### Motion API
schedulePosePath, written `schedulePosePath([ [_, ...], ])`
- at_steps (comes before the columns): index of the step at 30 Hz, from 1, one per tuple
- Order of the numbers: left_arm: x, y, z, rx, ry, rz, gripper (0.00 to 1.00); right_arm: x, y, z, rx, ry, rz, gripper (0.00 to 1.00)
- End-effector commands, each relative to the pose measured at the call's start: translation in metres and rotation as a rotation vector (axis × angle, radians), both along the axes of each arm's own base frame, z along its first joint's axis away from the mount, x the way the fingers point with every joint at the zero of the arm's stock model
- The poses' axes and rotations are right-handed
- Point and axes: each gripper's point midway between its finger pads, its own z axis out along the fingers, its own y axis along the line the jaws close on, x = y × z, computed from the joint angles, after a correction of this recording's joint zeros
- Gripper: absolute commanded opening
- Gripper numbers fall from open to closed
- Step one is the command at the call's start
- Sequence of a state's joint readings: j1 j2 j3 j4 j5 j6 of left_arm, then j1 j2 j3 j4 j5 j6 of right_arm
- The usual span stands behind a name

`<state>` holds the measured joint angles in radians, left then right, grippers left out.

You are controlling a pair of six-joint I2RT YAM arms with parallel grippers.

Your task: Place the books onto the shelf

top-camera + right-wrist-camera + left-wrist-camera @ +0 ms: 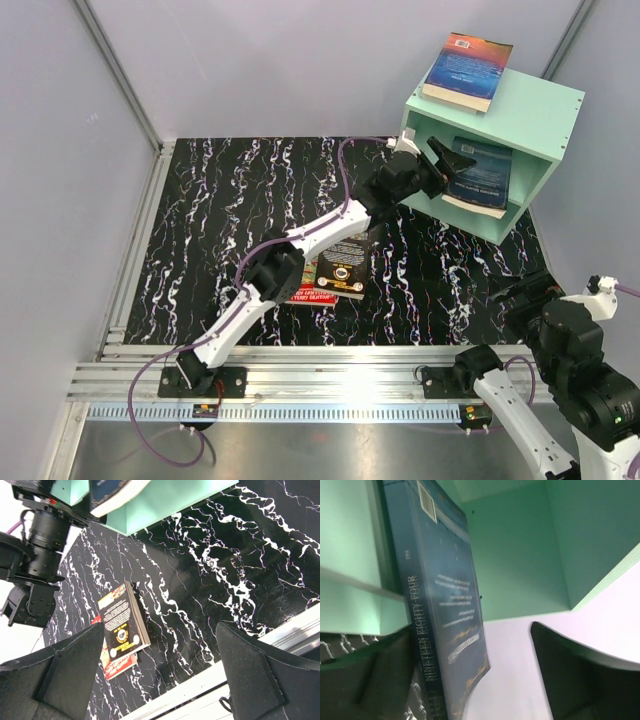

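At the mouth of the mint-green wooden box shelf (540,105), the left fingers (580,680) stand spread, pinching nothing. A dark blue paperback (480,175) lies slanted in the compartment between them, its page edge poking past the front lip. The likely trouble is a finger just beside the spine catching the cover and dragging the book off the lip, or the slant letting it slide out alone. A thick blue-orange sunset paperback (468,70) rests on the shelf's top near one corner. A black paperback with a gold emblem (343,262) lies partly over a red paperback (310,293) on the black white-veined surface (220,200), close under the left arm, which would crowd any reach for them. The right fingers (250,675) hang wide apart, empty.
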<state>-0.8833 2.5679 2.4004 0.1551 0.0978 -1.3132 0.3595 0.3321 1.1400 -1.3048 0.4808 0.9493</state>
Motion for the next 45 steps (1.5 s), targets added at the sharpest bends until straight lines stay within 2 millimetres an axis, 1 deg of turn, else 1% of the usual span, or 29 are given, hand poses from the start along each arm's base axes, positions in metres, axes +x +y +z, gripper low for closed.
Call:
schedulePosePath([
  [1,0.016,0.013,0.070,-0.151,-0.113,0.099,0.99,0.008,-0.003,0.004,-0.016,-0.025,-0.026,1.00],
  [3,0.018,0.014,0.077,-0.166,-0.127,0.102,0.99,0.010,-0.002,0.004,-0.012,-0.025,-0.024,1.00],
  [9,0.020,0.021,0.078,-0.109,-0.152,0.109,0.99,0.014,0.001,-0.002,-0.010,-0.015,-0.018,1.00],
  [12,0.021,0.022,0.070,-0.079,-0.128,0.104,0.99,0.021,0.005,-0.001,0.005,-0.031,-0.015,1.00],
  [13,0.020,0.020,0.063,-0.073,-0.118,0.086,0.99,0.025,0.007,-0.001,0.008,-0.030,-0.014,1.00],
  [14,0.021,0.019,0.060,-0.073,-0.111,0.080,0.99,0.032,0.011,0.007,0.024,-0.066,-0.010,0.94],
  [15,0.020,0.018,0.057,-0.069,-0.109,0.073,0.99,0.039,0.014,0.006,0.024,-0.069,-0.006,0.90],
  [16,0.019,0.017,0.052,-0.059,-0.105,0.060,0.99,0.046,0.016,0.008,0.023,-0.082,0.001,0.83],
  [17,0.017,0.016,0.050,-0.047,-0.111,0.051,0.99,0.058,0.021,0.016,0.028,-0.113,0.005,0.74],
  [18,0.018,0.017,0.048,-0.037,-0.110,0.048,0.99,0.066,0.023,0.013,0.022,-0.110,0.002,0.52],
  [19,0.015,0.017,0.046,-0.020,-0.109,0.026,0.99,0.077,0.027,0.008,0.004,-0.079,0.000,0.38],
  [20,0.013,0.017,0.046,-0.001,-0.127,0.016,0.99,0.087,0.029,0.010,0.002,-0.087,-0.005,0.27],
  [21,0.015,0.021,0.043,0.022,-0.124,0.009,0.99,0.095,0.031,0.005,-0.007,-0.064,-0.007,0.19],
  [22,0.012,0.023,0.046,0.032,-0.134,-0.017,0.99,0.108,0.036,-0.005,-0.032,-0.015,-0.003,0.05],
  [23,0.011,0.025,0.041,0.055,-0.145,-0.034,0.99,0.119,0.040,-0.005,-0.035,-0.017,0.000,0.00],
  [24,0.014,0.030,0.039,0.070,-0.146,-0.044,0.99,0.126,0.043,-0.010,-0.042,0.000,0.001,0.00],
  [25,0.009,0.032,0.041,0.079,-0.151,-0.073,0.99,0.136,0.046,-0.018,-0.071,0.036,0.009,0.00],
  [26,0.008,0.034,0.039,0.099,-0.166,-0.088,0.99,0.145,0.049,-0.017,-0.072,0.024,0.010,0.00],
  [28,0.006,0.038,0.039,0.120,-0.182,-0.120,0.99,0.157,0.052,-0.023,-0.095,0.037,0.015,0.00],
  [30,0.006,0.043,0.032,0.171,-0.192,-0.134,0.99,0.167,0.055,-0.018,-0.096,0.004,0.015,0.00],
  [34,-0.002,0.052,0.038,0.218,-0.227,-0.165,0.99,0.186,0.048,-0.023,-0.122,0.000,-0.028,0.00],
  [35,-0.002,0.054,0.039,0.226,-0.239,-0.168,0.99,0.195,0.044,-0.025,-0.120,0.002,-0.043,0.00],
  [36,-0.003,0.058,0.042,0.233,-0.241,-0.169,0.99,0.199,0.042,-0.030,-0.122,0.009,-0.049,0.00],
  [37,-0.004,0.060,0.039,0.241,-0.238,-0.179,0.99,0.206,0.040,-0.037,-0.127,0.030,-0.052,0.00],
  [39,-0.002,0.066,0.036,0.259,-0.233,-0.181,0.99,0.217,0.032,-0.041,-0.112,0.033,-0.067,0.00],
  [40,-0.007,0.068,0.040,0.259,-0.239,-0.194,0.99,0.223,0.032,-0.049,-0.106,0.056,-0.058,0.00],
  [41,-0.008,0.070,0.032,0.278,-0.232,-0.203,0.99,0.228,0.025,-0.051,-0.097,0.055,-0.076,0.00],
  [42,-0.011,0.074,0.040,0.278,-0.243,-0.204,0.98,0.231,0.023,-0.057,-0.096,0.065,-0.076,0.00],
  [45,-0.022,0.080,0.039,0.294,-0.251,-0.220,0.98,0.243,0.016,-0.067,-0.082,0.071,-0.084,0.00],
])
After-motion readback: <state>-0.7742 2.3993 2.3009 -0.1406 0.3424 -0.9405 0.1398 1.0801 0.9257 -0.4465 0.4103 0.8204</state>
